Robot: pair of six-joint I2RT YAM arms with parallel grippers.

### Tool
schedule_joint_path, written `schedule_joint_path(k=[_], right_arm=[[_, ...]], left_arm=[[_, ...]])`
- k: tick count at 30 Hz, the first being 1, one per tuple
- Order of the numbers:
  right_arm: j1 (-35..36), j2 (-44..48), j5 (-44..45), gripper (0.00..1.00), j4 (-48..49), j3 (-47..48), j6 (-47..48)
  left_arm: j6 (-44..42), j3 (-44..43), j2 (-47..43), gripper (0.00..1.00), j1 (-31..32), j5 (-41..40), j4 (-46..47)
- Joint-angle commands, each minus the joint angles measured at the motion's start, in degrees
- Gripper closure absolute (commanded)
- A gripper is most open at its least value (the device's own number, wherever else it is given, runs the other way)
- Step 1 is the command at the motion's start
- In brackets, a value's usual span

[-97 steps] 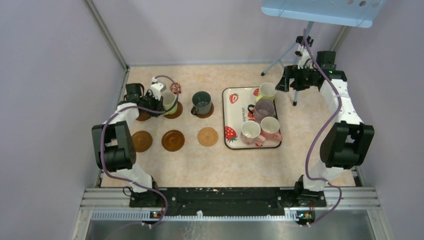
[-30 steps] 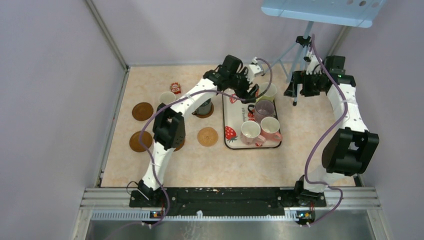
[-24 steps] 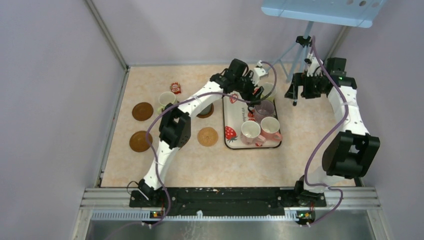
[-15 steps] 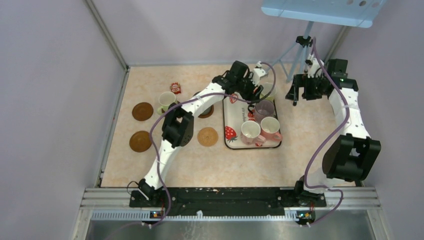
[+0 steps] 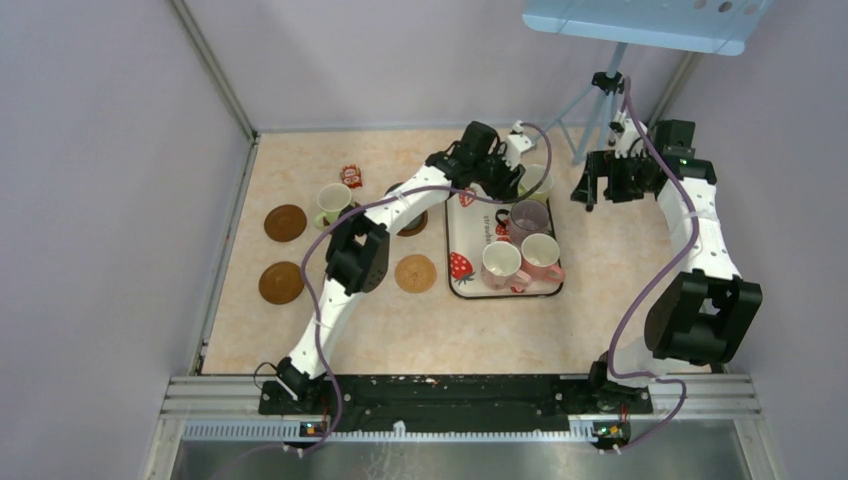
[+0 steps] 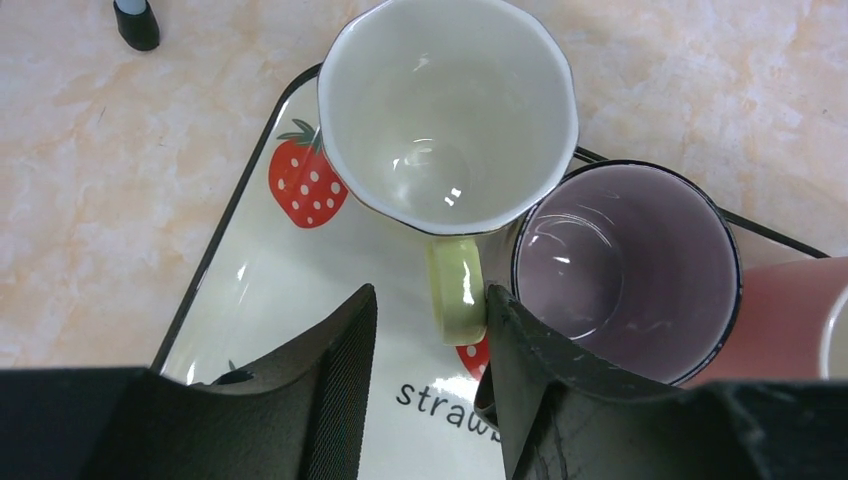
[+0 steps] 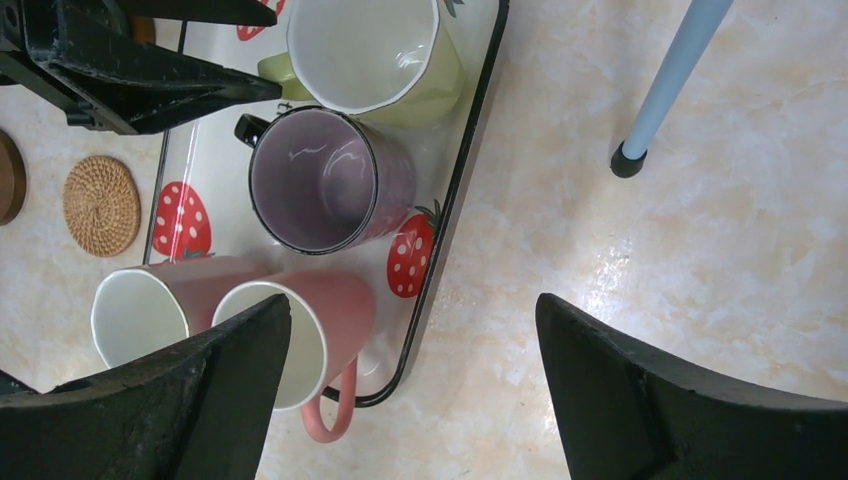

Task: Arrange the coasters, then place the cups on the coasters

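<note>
On the strawberry-print tray (image 5: 462,232) stand a yellow-green cup (image 6: 447,110), a purple cup (image 6: 625,270), a pink cup (image 5: 543,255) and a paler cup (image 5: 500,265). My left gripper (image 6: 430,300) hangs low over the tray, open. Its jaws straddle the yellow-green cup's handle (image 6: 457,295): the right finger touches it, the left stands apart. My right gripper (image 7: 412,300) hovers wide open and holds nothing, just right of the tray. Another yellow-green cup (image 5: 333,200) stands at the left. Two brown coasters (image 5: 285,222) and a tan coaster (image 5: 415,272) lie bare. My left arm mostly hides the dark green cup.
A small red packet (image 5: 351,176) lies at the back left. A tripod (image 5: 590,100) stands behind the tray, one foot (image 7: 627,160) close to the tray's rim (image 7: 470,130). A pale blue panel (image 5: 640,20) hangs above. Walls close in on three sides.
My left arm has swung from the left-hand coasters across to the tray, and its jaws have opened round the yellow-green cup's handle. The right arm has barely moved.
</note>
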State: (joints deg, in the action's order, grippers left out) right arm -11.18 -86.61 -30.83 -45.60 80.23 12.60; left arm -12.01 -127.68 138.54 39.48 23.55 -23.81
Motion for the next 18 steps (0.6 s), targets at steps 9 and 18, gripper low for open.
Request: schedule_joint_path(k=[9, 18], right_arm=[[-0.7, 2.6, -0.1, 0.09, 1.2, -0.4, 0.8], [-0.7, 2.2, -0.1, 0.1, 2.0, -0.7, 0.6]], left_arm=[[-2.1, -3.1, 2.4, 0.65, 0.2, 0.0, 3.0], [-2.4, 2.8, -3.7, 0.79, -0.5, -1.7, 5.2]])
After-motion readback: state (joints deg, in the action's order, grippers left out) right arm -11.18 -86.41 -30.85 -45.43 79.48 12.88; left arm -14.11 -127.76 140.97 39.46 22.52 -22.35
